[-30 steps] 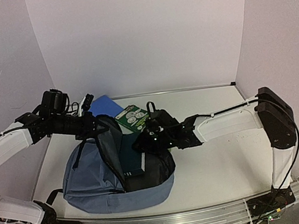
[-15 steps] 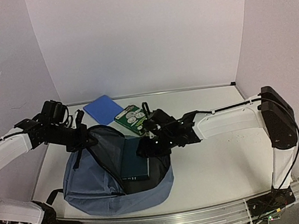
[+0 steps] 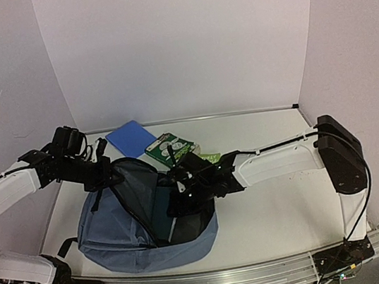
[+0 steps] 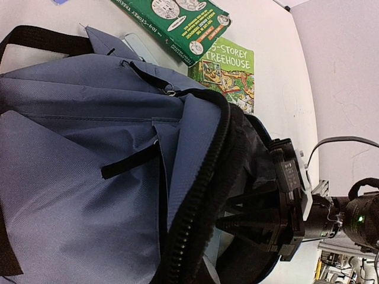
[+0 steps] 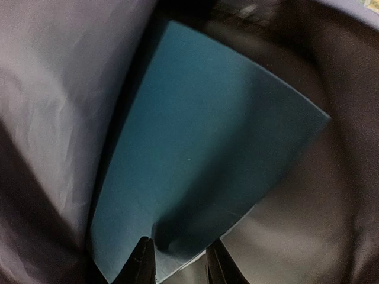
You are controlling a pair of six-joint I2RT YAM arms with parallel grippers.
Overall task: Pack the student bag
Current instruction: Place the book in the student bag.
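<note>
The large slate-blue fabric backpack lay on the white tabletop, its mouth gaping. My left tool was clamped shut on its upper rim. My right tool reached inside, its fingers narrowly apart astride the near edge of a flat teal book. Whether they gripped it I could not tell.

The student bag is greyish blue with black straps, a black zipper and a dark inside. The teal book is plain. The worktop is white. The blue book is plain. The dark green book has white circles. The bright green book has white-edged letters.
</note>
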